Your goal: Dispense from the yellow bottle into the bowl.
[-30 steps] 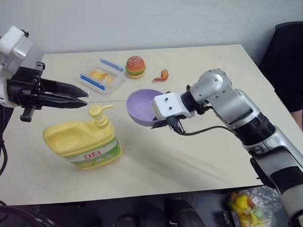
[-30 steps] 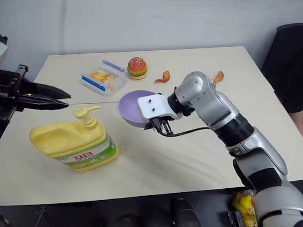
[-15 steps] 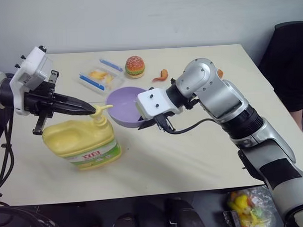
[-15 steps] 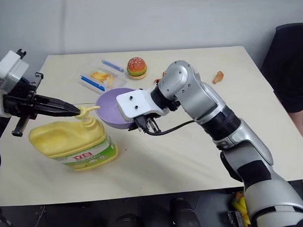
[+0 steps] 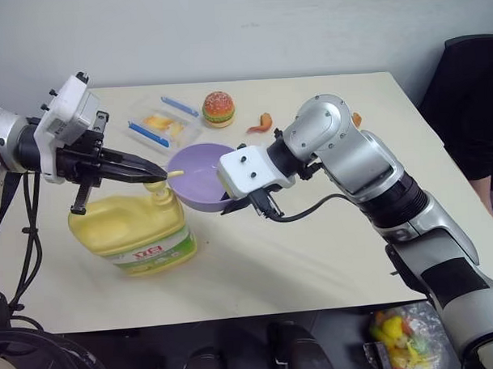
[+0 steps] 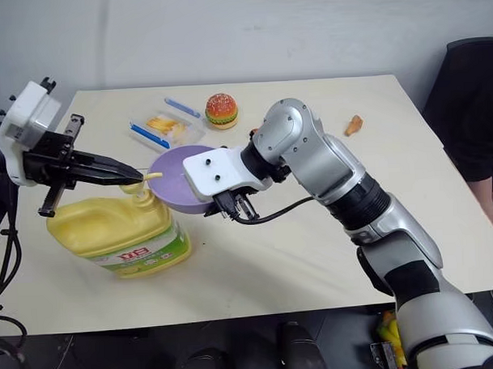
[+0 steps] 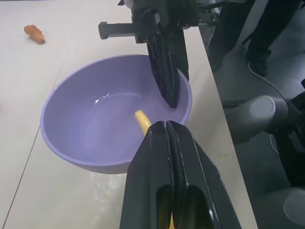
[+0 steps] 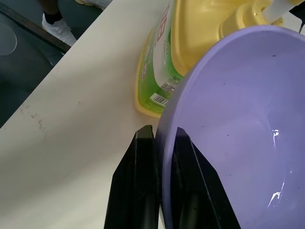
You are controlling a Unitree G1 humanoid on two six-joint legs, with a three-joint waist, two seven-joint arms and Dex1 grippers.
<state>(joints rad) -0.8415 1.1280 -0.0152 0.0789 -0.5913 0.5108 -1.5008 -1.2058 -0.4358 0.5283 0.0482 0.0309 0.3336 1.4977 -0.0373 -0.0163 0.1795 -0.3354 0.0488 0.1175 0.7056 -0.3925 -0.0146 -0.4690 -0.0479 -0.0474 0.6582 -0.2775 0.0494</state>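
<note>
Left gripper (image 5: 153,173): I had it closed, fingers resting on the pump top of the yellow bottle (image 5: 135,233), I think.
Right gripper (image 8: 159,157): pinched on the bowl (image 5: 199,176) rim.
Spout: pointed right over the bowl.

Left arm enters from the robot's left, its forearm roughly level and its white wrist housing uppermost. The left hand (image 5: 153,172) points toward the right hand and slightly downward, with its two black fingers (image 7: 164,157) pressed together into a single tapered tip resting on the pump head of the yellow bottle (image 5: 135,229). Right arm reaches across from the robot's right, elbow raised and bent, silver upper segments leading to a white wrist block. The right hand (image 8: 159,143) points toward the left hand and downward, its fingers pinching the rim of the bowl (image 5: 193,174) between them, one finger inside and one outside.
</note>
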